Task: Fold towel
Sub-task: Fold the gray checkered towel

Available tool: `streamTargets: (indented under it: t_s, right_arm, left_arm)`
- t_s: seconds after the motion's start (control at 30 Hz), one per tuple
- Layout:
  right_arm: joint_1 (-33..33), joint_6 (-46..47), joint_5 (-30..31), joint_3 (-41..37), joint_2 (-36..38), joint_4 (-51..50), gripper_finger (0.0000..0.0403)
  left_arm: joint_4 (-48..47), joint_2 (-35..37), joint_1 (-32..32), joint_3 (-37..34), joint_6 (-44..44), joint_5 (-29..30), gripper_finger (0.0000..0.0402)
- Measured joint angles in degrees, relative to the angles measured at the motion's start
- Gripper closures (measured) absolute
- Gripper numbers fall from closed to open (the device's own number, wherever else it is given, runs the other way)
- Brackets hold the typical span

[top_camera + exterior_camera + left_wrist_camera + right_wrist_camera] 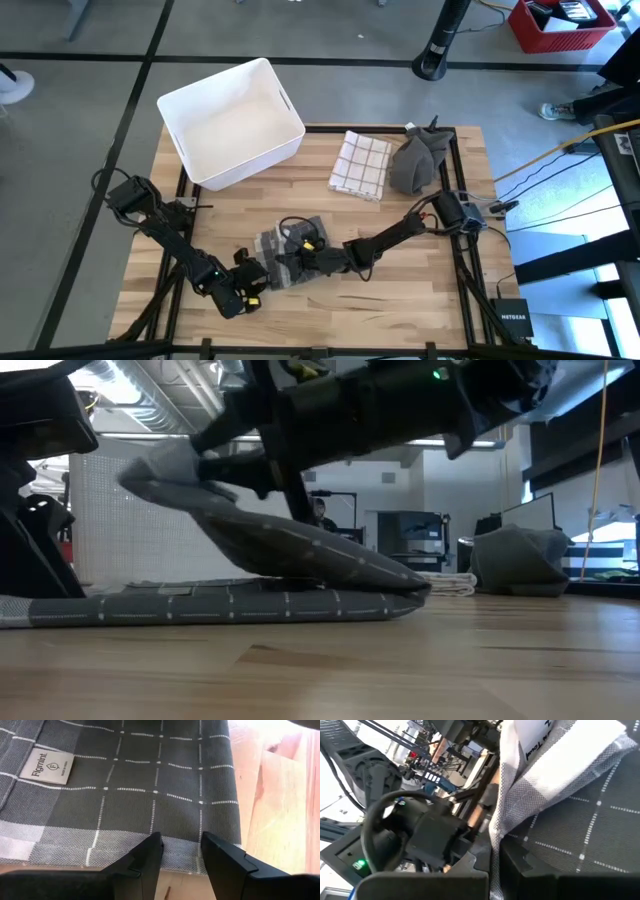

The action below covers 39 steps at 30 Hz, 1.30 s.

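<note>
The right tool [290, 262], pinched shut on the grey checked towel [285, 245], could drop its lifted corner mid-fold; the left tool [181, 855], part-open and empty at the towel's near hem, pins nothing, so the cloth may slide on the worktop [400, 300].

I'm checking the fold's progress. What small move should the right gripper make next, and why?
Probably carry the lifted edge farther across. The right gripper is shut on the grey towel, a raised flap; the left gripper is open at the flat hem.

Left arm stretched low along the tabletop's front-left part, left gripper [252, 293] near the front edge, fingers [145, 860] parted, right arm reaching from the right edge toward the front middle, right gripper [300, 262] clamped closed
</note>
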<state>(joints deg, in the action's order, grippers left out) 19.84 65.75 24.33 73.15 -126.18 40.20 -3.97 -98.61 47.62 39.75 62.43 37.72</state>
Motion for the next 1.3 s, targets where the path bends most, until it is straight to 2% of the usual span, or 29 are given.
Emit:
streamTargets:
  t_s: [0.27, 0.6, 0.77, 1.17, 1.3]
  right_arm:
    - [0.0, -0.1, 0.6, 1.7, -0.6, -6.7, 0.0385]
    - [0.0, -0.1, 1.9, 3.7, -1.9, -4.0, 0.0384]
    - [-0.4, -0.1, -1.4, 6.6, -6.3, -4.7, 0.0384]
    - [-0.4, 1.7, 0.6, 6.7, -6.6, -6.0, 0.0384]
    - [-0.4, 1.5, 0.6, 6.7, -6.6, -6.0, 0.0364]
  left_arm:
    - [0.0, 0.0, 0.0, 0.0, 0.0, 0.1, 0.0265]
    - [0.0, 0.0, 0.0, 0.0, -0.3, 0.0, 0.0265]
    - [0.0, 0.0, 0.0, 0.0, -0.3, 0.1, 0.0265]
    - [0.1, 0.0, 0.0, 0.0, -0.3, 0.0, 0.0265]
    - [-0.2, 0.5, 0.0, 0.2, -0.8, -0.8, 0.0265]
